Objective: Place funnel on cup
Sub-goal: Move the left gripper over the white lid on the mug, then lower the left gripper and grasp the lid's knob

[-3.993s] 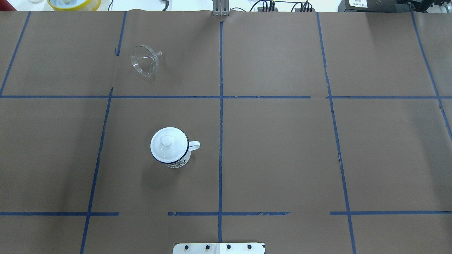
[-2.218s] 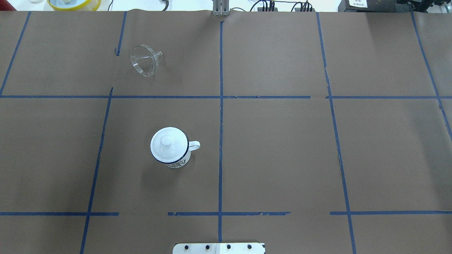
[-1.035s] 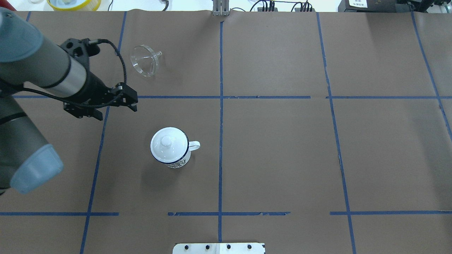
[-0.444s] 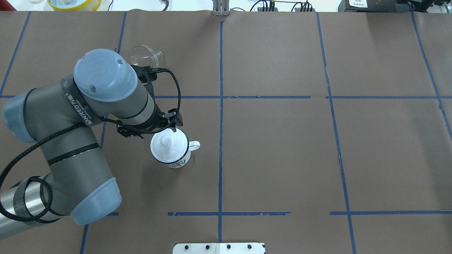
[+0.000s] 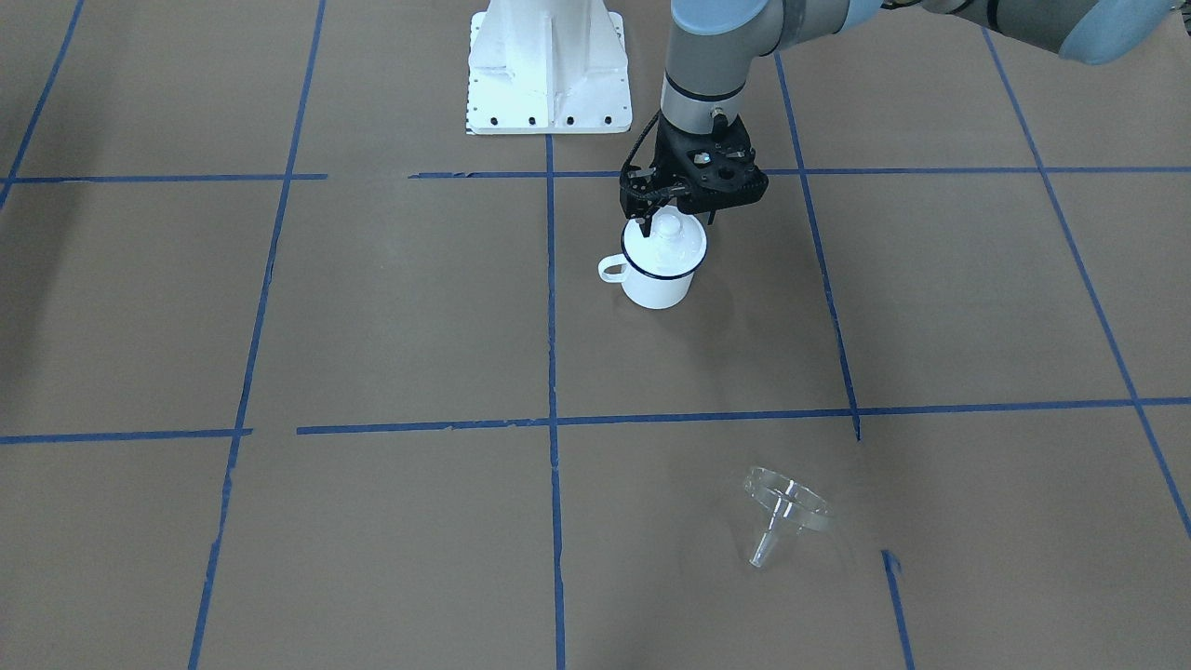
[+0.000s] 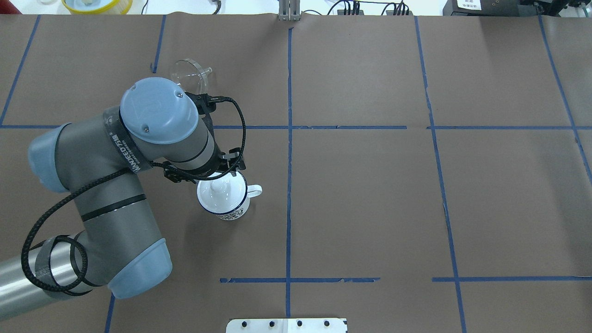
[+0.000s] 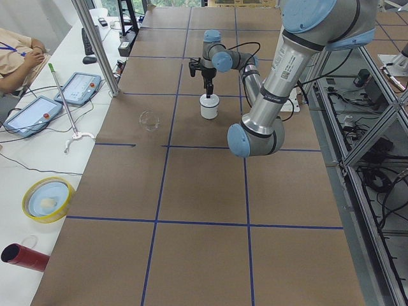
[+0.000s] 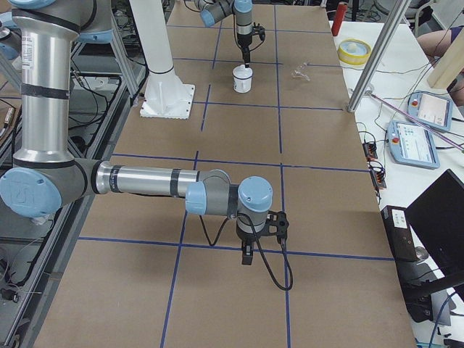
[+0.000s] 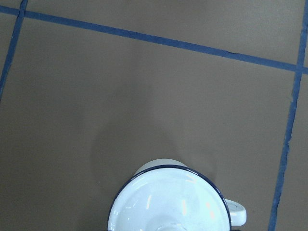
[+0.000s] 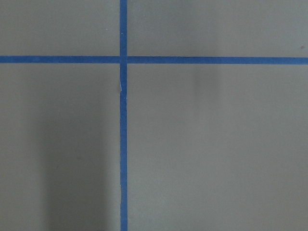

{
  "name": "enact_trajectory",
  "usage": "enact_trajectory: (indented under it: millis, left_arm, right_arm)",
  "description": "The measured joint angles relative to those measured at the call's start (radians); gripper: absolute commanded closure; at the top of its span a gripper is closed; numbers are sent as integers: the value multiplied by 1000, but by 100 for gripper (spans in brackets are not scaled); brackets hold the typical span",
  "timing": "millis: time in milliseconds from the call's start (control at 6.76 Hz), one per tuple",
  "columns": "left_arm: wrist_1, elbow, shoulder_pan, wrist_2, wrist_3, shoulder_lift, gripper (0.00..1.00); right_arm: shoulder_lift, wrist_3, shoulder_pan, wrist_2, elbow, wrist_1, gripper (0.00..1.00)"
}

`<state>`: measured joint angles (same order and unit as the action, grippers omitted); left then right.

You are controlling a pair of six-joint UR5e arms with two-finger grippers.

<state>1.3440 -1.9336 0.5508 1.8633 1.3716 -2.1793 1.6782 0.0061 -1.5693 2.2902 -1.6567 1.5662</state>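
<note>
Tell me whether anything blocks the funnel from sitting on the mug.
Yes. The white knobbed lid sits on the enamel mug, covering its mouth; the left gripper hovers at the lid's knob. The clear funnel lies on its side, apart from both.

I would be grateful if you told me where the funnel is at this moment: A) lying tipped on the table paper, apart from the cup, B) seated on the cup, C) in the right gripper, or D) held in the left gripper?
A: the funnel lies tipped over on the brown paper, apart from the cup, and the left gripper above the cup holds no funnel.
</note>
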Motion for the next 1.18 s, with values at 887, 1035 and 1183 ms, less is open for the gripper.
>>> enact_trajectory:
  millis: [887, 1035, 1183]
  left_arm:
    - [32, 13, -19, 1, 15, 5, 49]
    - [31, 12, -19, 2, 17, 6, 63]
    - [31, 10, -19, 2, 18, 8, 92]
  right_arm:
    - [0, 0, 0, 0, 0, 0, 0]
    - [0, 0, 0, 0, 0, 0, 0]
    - [0, 0, 0, 0, 0, 0, 0]
